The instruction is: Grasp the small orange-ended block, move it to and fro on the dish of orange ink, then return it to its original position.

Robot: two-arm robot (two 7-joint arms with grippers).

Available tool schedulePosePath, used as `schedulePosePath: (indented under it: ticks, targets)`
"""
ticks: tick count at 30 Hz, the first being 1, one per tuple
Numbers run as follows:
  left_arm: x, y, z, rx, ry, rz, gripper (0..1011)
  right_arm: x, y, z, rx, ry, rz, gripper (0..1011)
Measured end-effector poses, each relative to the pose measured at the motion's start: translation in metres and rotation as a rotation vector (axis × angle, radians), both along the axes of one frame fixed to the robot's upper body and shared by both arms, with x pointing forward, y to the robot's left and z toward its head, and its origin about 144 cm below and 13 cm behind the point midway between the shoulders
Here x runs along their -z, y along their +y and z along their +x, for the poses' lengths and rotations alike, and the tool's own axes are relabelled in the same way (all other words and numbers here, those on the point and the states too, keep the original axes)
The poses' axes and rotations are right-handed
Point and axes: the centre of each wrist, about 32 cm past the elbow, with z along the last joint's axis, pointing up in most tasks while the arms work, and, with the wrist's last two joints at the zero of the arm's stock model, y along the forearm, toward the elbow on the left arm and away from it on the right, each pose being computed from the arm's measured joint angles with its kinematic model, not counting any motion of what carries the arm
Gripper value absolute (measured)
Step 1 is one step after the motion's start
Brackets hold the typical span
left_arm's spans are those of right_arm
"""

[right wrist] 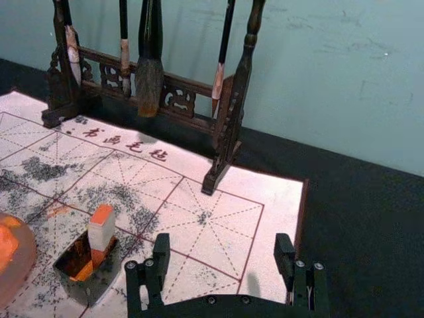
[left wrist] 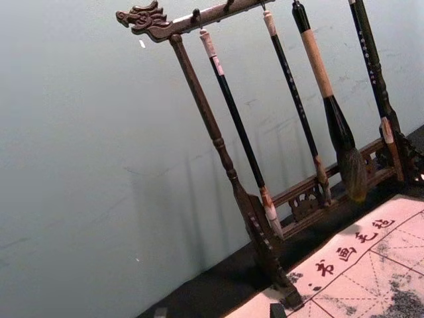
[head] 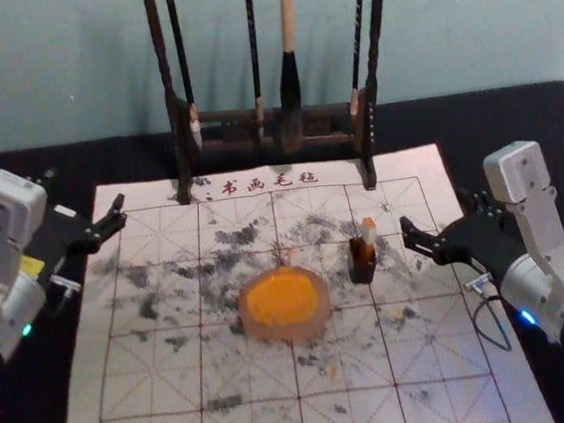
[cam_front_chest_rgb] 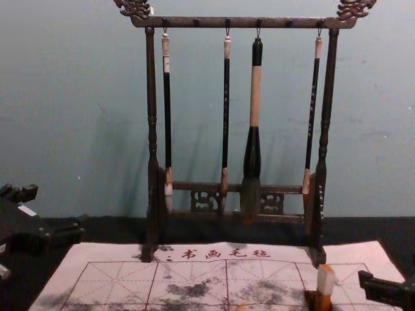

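orange-ended block [head: 369, 230] sitting in a dark pot [head: 361, 266], right gripper [head: 435, 209] spread wide and empty nearby, left gripper [head: 85, 188] spread too, by mat's [head: 87, 420] left edge

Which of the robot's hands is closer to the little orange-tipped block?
The right. The right gripper is a short way to the right of the block; the left gripper is beyond the orange dish, by the mat's far left corner.
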Motion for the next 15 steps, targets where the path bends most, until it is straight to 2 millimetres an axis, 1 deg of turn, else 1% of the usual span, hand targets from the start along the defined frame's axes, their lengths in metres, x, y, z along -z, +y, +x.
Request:
schedulePosePath:
  ticks: [15]
  targets:
    - [0.0000,0.0000,0.0000,0.000,0.000,0.000,1001,-0.0025,0.0002,-0.0003,-0.003,-0.015,0.004,1002]
